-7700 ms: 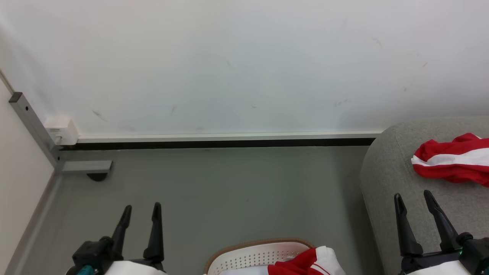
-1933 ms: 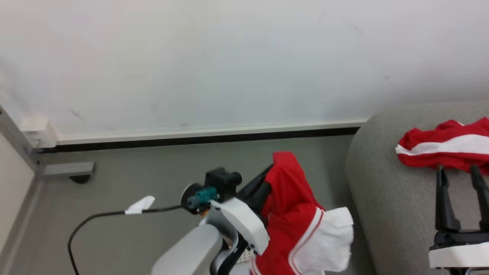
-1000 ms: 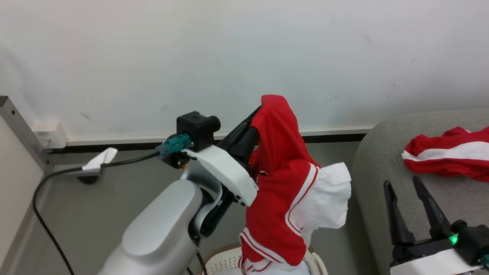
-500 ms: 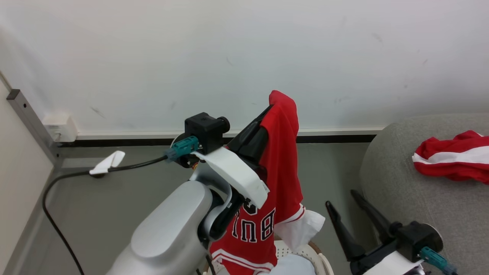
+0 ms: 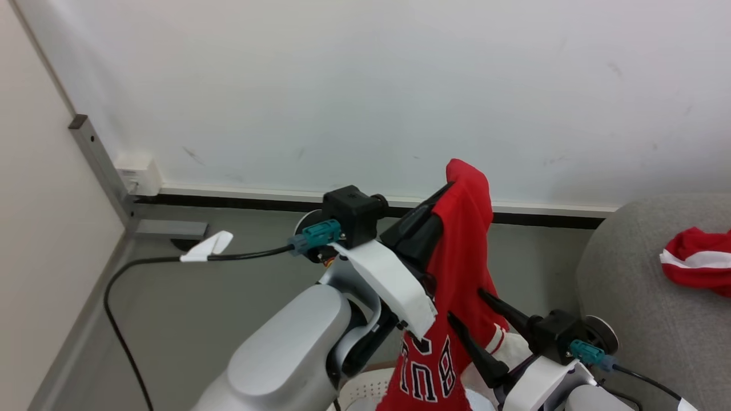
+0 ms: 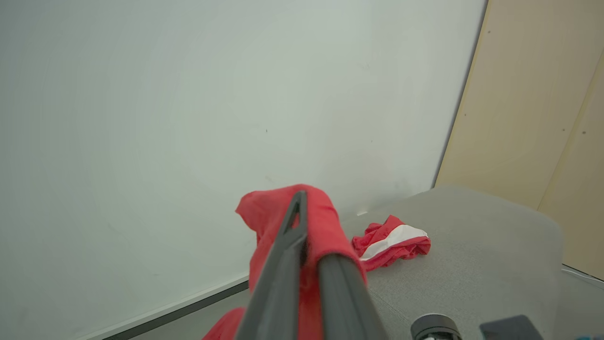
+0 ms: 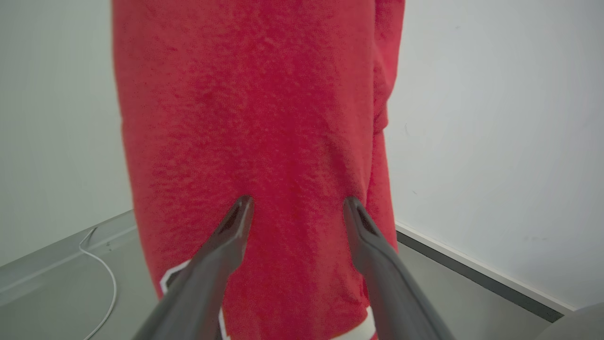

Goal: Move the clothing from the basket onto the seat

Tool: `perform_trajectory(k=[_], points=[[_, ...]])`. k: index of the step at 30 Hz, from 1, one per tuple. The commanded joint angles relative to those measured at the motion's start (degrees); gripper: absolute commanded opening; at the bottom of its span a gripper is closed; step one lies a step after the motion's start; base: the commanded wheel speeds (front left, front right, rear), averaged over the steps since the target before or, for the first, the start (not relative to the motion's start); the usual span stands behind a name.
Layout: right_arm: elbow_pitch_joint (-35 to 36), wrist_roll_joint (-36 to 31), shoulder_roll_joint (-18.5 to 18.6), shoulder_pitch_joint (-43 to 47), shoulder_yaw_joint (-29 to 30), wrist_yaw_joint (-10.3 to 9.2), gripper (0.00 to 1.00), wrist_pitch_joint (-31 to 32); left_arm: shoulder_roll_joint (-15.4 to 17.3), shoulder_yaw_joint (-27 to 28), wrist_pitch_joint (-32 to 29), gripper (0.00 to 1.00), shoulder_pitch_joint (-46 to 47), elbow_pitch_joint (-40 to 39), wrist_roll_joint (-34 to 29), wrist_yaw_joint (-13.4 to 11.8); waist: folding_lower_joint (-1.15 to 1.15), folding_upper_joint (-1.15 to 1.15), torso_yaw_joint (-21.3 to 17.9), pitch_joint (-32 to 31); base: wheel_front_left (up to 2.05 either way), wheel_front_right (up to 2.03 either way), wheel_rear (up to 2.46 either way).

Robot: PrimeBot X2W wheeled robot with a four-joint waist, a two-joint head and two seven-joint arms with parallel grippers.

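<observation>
Peeking in at the bottom edge of the head view, the basket [image 5: 361,389] shows a strip of white perforated wall. Just above it the right gripper [image 5: 465,303] reaches in from the lower right, its arm low and its fingers aimed up and leftward. They are spread wide with nothing between them, the tips at the cloth; whether they touch it I cannot tell. The red jersey [image 5: 464,257] hangs with its long axis vertical: top bunched high, and the lettered lower part dropping past the frame's edge over the basket. The left gripper [image 5: 444,195] is closed on that top fold, with its forearm rising from the lower left and its fingers pointing up and to the right. Farther right, the second red garment [image 5: 698,264] lies crumpled on the grey sofa [image 5: 628,319], with the pale wall [image 5: 342,85] behind.
</observation>
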State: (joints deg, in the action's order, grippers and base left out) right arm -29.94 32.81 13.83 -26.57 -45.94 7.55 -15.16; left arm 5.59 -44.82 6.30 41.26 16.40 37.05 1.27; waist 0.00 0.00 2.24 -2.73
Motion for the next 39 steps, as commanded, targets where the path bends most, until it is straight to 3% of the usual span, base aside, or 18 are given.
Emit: perform_trajectory(k=[1, 10, 18, 24, 32, 39], points=[[-0.5, 0.7, 0.0, -0.6, -0.1, -0.13, 1.0, 0.0, -0.2, 0.0, 0.0, 0.0, 0.4, -0.1, 0.1, 0.3, 0.0, 0.0, 0.9, -0.3, 0.0, 0.0, 0.0], [-8.2, 5.6, -0.3, -2.5, -5.2, -0.13, 1.0, 0.0, -1.1, -3.1, -1.5, 0.0, 1.0, -1.7, -0.2, 0.9, 0.0, 0.0, 7.4, -1.4, 0.0, 0.0, 0.0], [-9.7, 4.9, 0.8, -3.2, -1.2, -0.13, 1.0, 0.0, -1.3, -5.0, -2.7, 0.0, 1.2, -2.5, -0.5, 1.0, 0.0, 0.0, 10.7, -1.8, 0.0, 0.0, 0.0], [-11.0, 6.1, 1.3, -5.5, -7.4, -0.13, 1.0, 0.0, -1.5, -5.9, -3.1, 0.0, 1.0, -2.9, -0.4, 1.0, 0.0, 0.0, 11.5, -1.9, 0.0, 0.0, 0.0], [-14.9, 12.3, 0.3, -8.7, -16.6, -0.13, 1.0, 0.0, -1.8, -7.0, -3.3, 0.0, 1.4, -2.9, 0.3, 1.2, 0.0, 0.0, 12.6, -2.0, 0.0, 0.0, 0.0], [-17.2, 17.9, -1.8, -9.7, -20.5, -0.13, 1.0, 0.0, -2.0, -7.6, -3.0, 0.0, 1.8, -2.7, 0.6, 1.2, 0.0, 0.0, 13.0, -2.0, 0.0, 0.0, 0.0]])
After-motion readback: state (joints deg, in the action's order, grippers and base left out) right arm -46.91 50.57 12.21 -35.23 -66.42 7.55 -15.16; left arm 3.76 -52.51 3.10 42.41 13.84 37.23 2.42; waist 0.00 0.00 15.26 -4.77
